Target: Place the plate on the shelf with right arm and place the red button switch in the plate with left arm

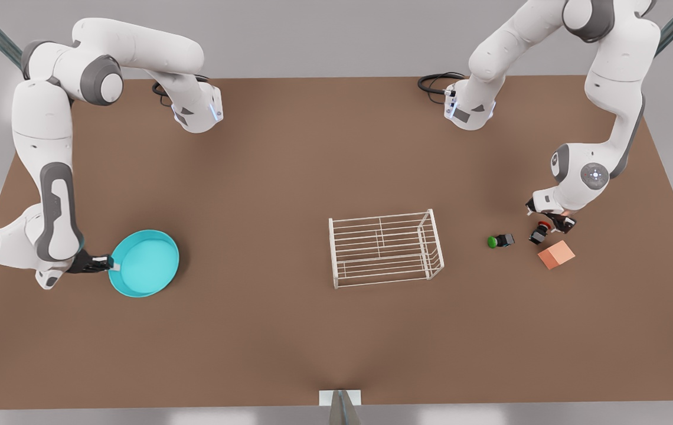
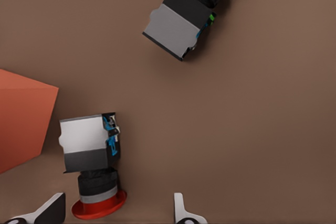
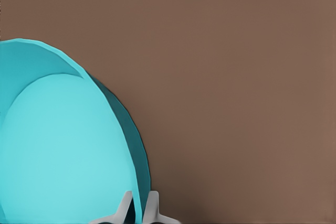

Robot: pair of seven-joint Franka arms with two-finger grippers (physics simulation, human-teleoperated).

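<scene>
Right gripper (image 1: 109, 263), lower left of front view: fingers pinch rim of smooth round turquoise plate (image 1: 146, 262). Left gripper (image 2: 118, 211) spread wide astride boxy red button switch (image 2: 94, 169), right side. One white wire shelf (image 1: 385, 248) centre; two switches.

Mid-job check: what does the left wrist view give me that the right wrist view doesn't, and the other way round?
Left wrist view: the red button switch lying between the open left gripper fingers, plus the green-capped switch and the salmon-orange cube. Right wrist view: the plate, its rim pinched by the right gripper. Both share the brown table.
</scene>
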